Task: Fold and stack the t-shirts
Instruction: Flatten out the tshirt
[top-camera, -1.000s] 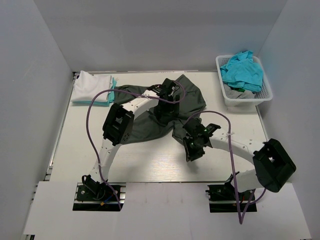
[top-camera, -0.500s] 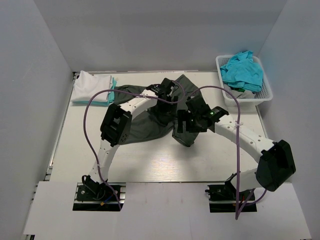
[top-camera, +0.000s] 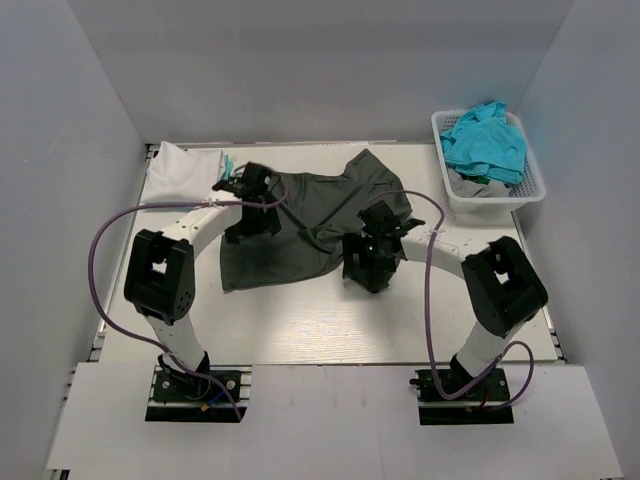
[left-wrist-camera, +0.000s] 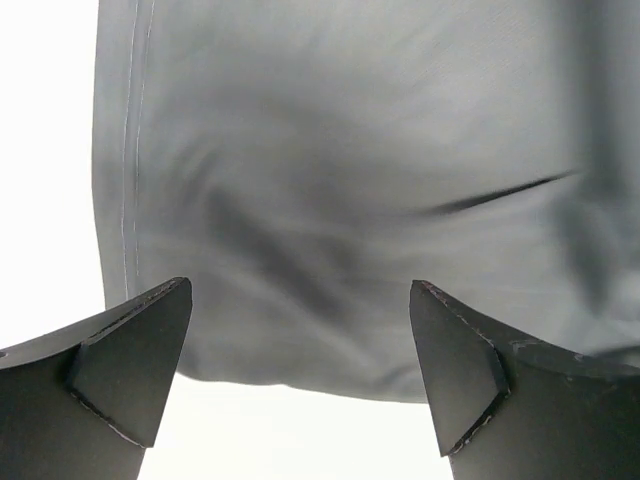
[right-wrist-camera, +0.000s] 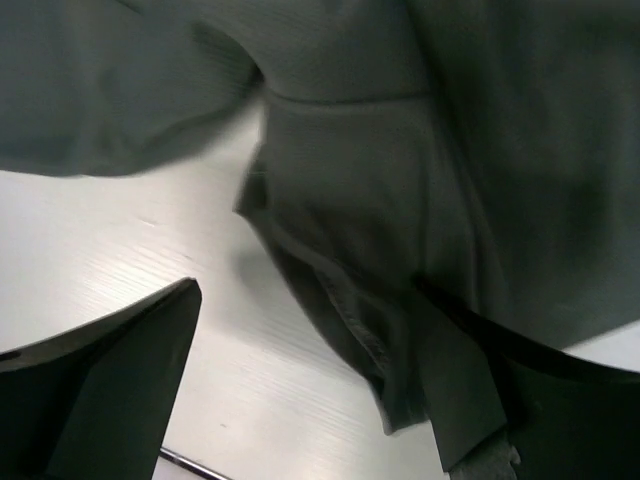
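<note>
My right claw (right-wrist-camera: 310, 300) hangs released over the near right edge of the dark shirt (top-camera: 300, 240), gripping nothing. My left claw (left-wrist-camera: 300, 290) is also released, over its left hem. The shirt lies rumpled mid-way across the table (top-camera: 300, 325). Beyond it, a folded white shirt (top-camera: 180, 170) sits far left and turquoise shirts (top-camera: 485, 140) fill the basket (top-camera: 497, 203) far right.

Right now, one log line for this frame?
dark t-shirt: unfolded, rumpled | left gripper: open, over its hem | right gripper: open, over a fold | folded stack: far-left corner | teal t-shirts: in basket
</note>
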